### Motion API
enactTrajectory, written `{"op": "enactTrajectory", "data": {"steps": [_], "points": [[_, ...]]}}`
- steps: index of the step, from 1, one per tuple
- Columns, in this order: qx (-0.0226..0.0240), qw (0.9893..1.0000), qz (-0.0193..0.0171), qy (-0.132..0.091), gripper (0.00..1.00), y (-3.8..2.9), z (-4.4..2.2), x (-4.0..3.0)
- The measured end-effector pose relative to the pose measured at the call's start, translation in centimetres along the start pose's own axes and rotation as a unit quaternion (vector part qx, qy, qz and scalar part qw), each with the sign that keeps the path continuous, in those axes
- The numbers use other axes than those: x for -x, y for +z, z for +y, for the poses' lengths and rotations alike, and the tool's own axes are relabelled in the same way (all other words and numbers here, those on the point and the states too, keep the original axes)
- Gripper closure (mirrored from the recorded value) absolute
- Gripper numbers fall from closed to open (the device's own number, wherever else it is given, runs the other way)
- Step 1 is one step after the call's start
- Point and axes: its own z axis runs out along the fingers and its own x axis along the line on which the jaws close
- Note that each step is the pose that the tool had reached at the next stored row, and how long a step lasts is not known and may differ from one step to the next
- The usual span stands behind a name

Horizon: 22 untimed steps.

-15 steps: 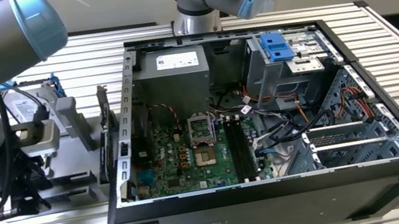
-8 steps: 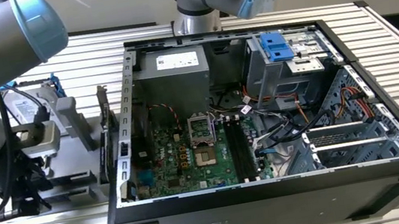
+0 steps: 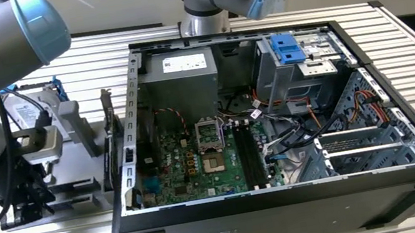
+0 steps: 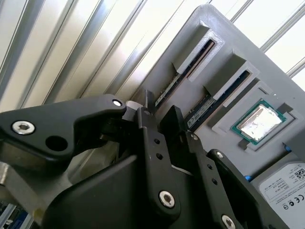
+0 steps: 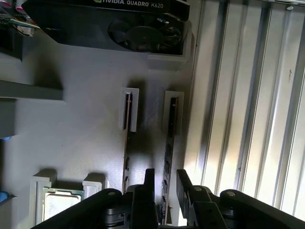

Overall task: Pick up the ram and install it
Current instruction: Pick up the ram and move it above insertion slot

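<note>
Ram (image 5: pixel 167 148): on edge in outer slot of grey holder (image 5: pixel 86 119), long axis passing straight through the hand (image 5: pixel 165 177), which straddles one end, narrowly open, not visibly gripping

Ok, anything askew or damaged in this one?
Nothing stands out. The ram and a second stick stand straight in the holder, and the open gripper straddles the ram squarely.

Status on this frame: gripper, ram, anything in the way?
Gripper open, astride the ram. Ram on edge in the gray holder, not lifted. Second stick in the neighbouring slot, clear of the gripper.
</note>
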Motion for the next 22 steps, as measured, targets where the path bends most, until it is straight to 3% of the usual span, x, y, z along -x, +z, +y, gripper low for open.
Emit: {"op": "enactTrajectory", "data": {"steps": [22], "points": [[-0.0001, 1.0000, 0.0000, 0.000, 1.00, 0.02, 0.00, 0.00]]}}
